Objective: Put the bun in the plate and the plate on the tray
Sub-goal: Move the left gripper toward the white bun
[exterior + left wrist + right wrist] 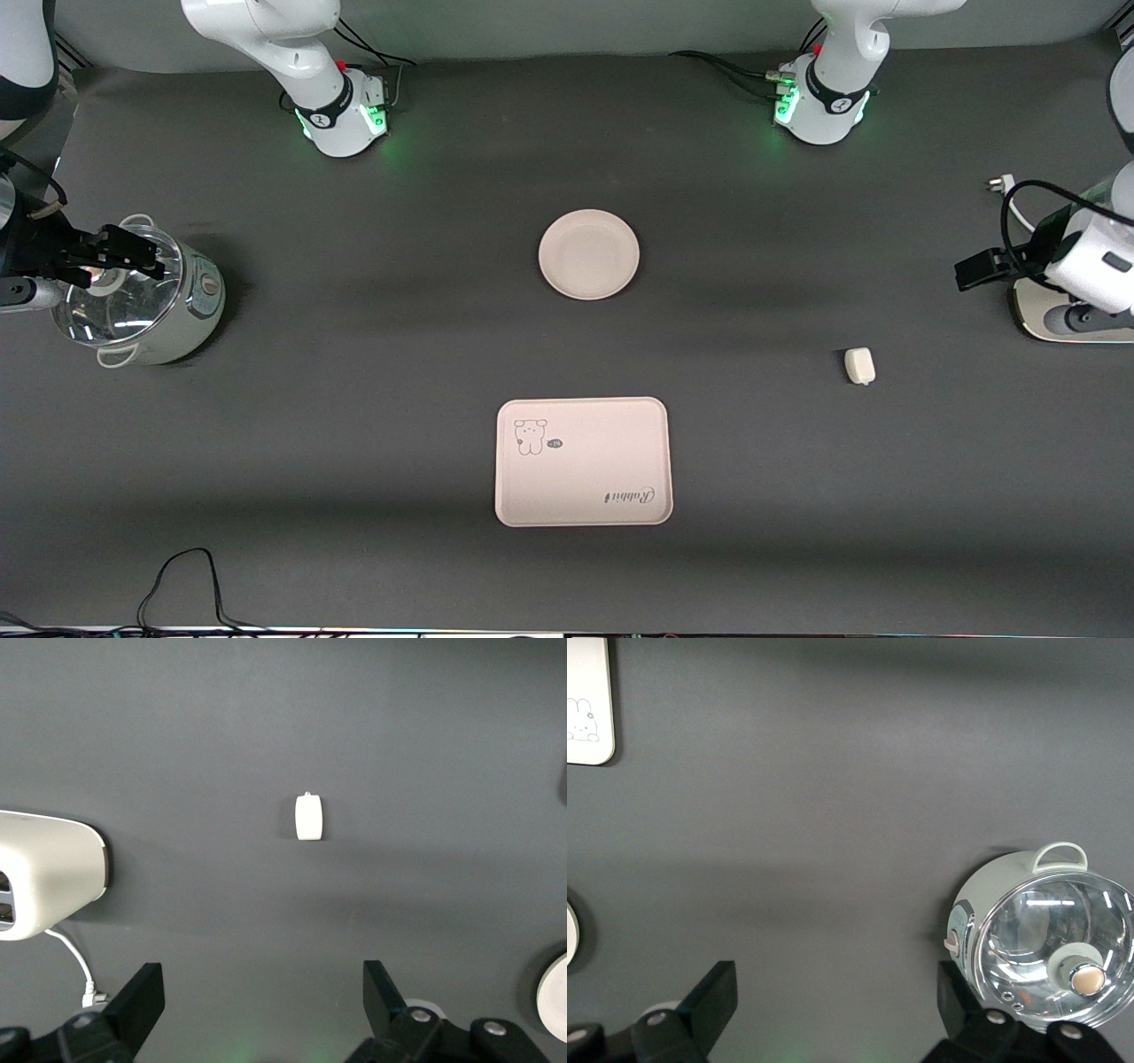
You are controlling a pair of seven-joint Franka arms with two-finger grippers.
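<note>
Left claw [261,1010] hangs spread above the counter [354,372] with the bun [859,365] lying bare at 4 o'clock from the plate [588,254], likely light and squashy, best pinched gently across its narrow sides; right claw [833,1010], also spread, waits over the pot [142,297].

You have even, soft light from overhead on the dark matte desk [354,425], which takes no glare. The front view is sharp to its edges. Faint broad shadow bands cross the desk near the plate [589,254] and the tray [582,462]; both read bright but not blown out. The pot [142,297] throws a soft shadow and its glass lid [1059,961] shows streaky reflections. Green lamps on the arm bases [341,120] tint the desk nearby. In both wrist views the jaws look slightly soft.
</note>
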